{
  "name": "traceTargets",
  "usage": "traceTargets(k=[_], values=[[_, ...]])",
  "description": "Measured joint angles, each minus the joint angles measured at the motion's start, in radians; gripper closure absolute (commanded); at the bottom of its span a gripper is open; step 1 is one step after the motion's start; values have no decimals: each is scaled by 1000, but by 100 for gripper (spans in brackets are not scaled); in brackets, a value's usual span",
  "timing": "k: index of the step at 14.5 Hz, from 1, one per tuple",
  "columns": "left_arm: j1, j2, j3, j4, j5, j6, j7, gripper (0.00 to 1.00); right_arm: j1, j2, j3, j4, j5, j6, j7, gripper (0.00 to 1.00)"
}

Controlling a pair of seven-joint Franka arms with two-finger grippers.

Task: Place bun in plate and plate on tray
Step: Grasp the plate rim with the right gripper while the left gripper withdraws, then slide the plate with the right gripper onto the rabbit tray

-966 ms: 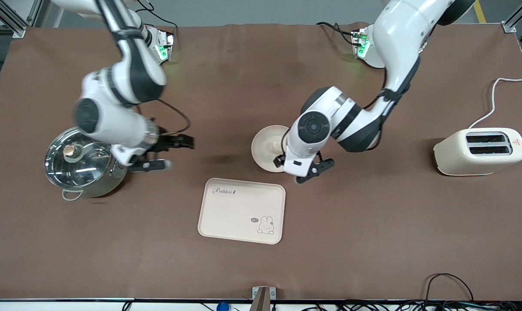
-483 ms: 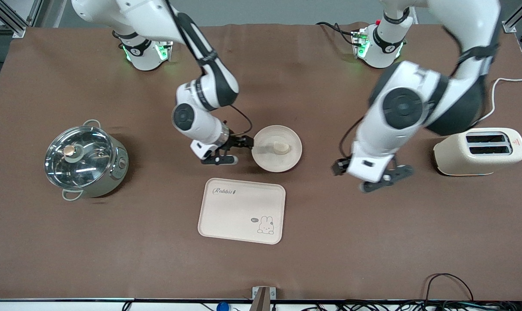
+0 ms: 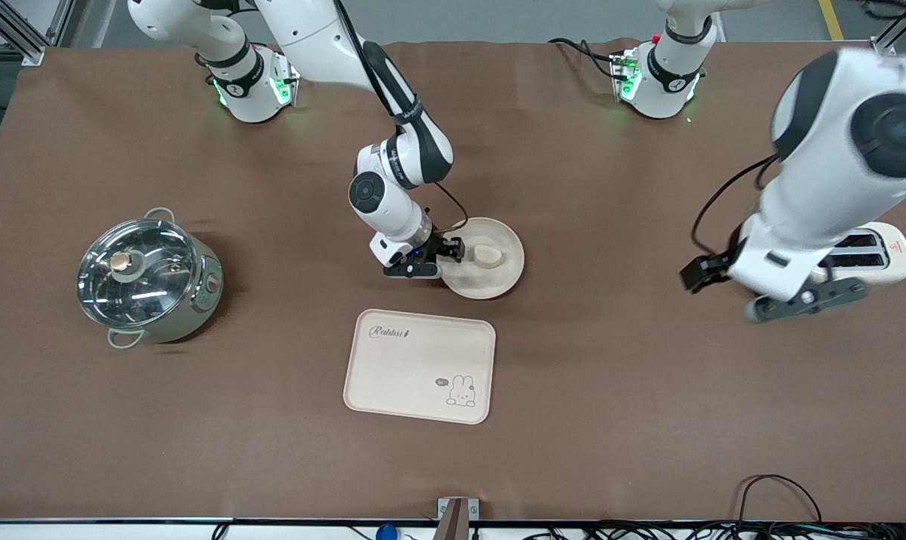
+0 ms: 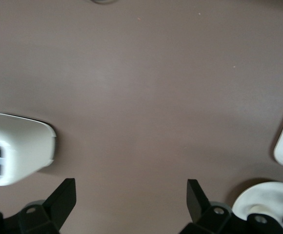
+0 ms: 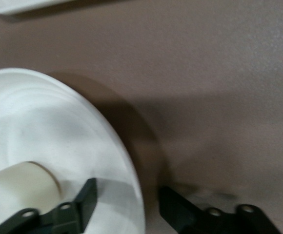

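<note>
Right wrist view: plate (image 5: 58, 141) rim between parted fingers (image 5: 85, 197)

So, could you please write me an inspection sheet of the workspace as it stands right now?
Surface: brown table, one flat cover.
Job's things: bun lies in the plate; plate rests on the table, not yet on the tray, which lies nearer the front camera.
Clutter: lidded steel pot toward the right arm's end; cream toaster toward the left arm's end.
Hands: right hand open, one finger inside the plate's rim, one outside; left hand open, over the table by the toaster.
Cables: toaster's cord hidden; loose cables at the table's near edge.
Surroundings: metal frame posts at the corners.
</note>
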Motion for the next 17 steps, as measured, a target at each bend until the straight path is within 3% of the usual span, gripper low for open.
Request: traceTargets(k=[2,5,8,10,13,17], values=[[52,-71,0,0,-44,-49,107,0,-1,0,-4,11,3,-1,0,99],[75,-148,10,-1,-83,-113,205,0,-5,-2,-11,32,9,-1,0,99],[-69,-218,162,-24,-132,-148,263,0,-19,-2,-27,46,11,2,4,99],[-120,-267,226,-75,-177,-160,288,0,-57,-2,-41,66,12,1,7,99],[-123,-334,255,-156,-190,-171,322,0,-157,-6,-51,130,11,-27,6,99],[-119,-359,262,-177,-196,-211,335,0,-262,-6,-51,183,-19,-47,-21,99]])
